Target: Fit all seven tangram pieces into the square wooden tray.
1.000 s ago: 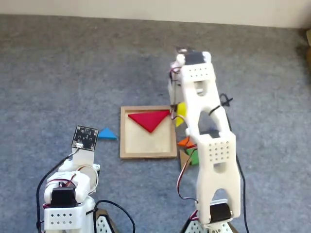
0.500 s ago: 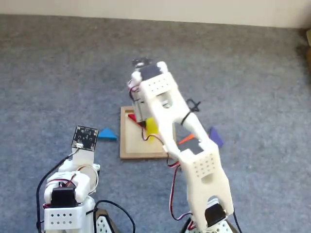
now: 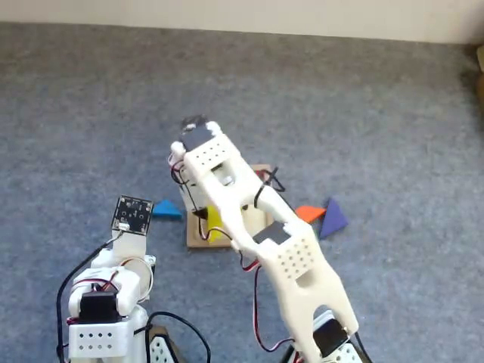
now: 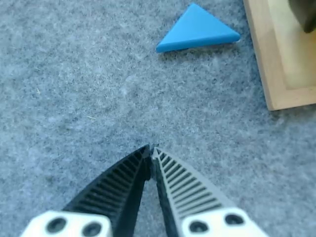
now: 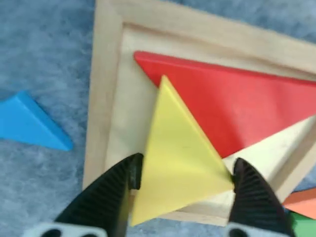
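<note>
One yellow triangle (image 5: 173, 143), gripped by the right pincer (image 5: 185, 167), overlaps red triangle (image 5: 237, 111) in tray (image 5: 104, 98); left pincer (image 4: 150, 149) closed.

There are no words, numbers or signs to read here.
</note>
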You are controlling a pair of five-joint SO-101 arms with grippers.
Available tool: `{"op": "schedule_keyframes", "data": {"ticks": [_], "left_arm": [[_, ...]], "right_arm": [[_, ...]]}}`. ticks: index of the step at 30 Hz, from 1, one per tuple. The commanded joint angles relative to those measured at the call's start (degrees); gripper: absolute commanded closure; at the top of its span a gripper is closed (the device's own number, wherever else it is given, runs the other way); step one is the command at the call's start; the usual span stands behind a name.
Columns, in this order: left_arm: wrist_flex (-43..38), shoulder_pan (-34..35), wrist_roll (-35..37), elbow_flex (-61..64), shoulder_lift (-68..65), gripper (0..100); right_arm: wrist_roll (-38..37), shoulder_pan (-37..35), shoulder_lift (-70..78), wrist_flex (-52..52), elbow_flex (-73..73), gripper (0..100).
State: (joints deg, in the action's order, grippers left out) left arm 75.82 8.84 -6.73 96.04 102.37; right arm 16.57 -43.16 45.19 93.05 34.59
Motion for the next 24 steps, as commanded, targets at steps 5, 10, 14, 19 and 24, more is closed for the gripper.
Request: {"op": "schedule_keyframes", "data": {"ticks": [5,10,14,19,24], "left_arm": [[0.2,0.2,0.5,1.2,1.6,96],[0.2,0.2,0.5,1.2,1.6,96],[0.2,0.2,0.5,1.2,1.6,96],[0.2,0.2,0.5,1.2,1.6,96],[0.2,0.2,0.5,1.2,1.6,96]], "right_arm": [[0.5,-2.1,-2.9,-0.3,1.9,68.7],[0.4,-0.7,-8.1,1.6,2.3,68.5],[0.4,1.1,-12.3,4.2,2.2,68.5],[-2.5,3.1,-17.1,6.9,2.1,68.7],[-4.3,6.0,-17.7,6.9,-1.6,76.2]]}}
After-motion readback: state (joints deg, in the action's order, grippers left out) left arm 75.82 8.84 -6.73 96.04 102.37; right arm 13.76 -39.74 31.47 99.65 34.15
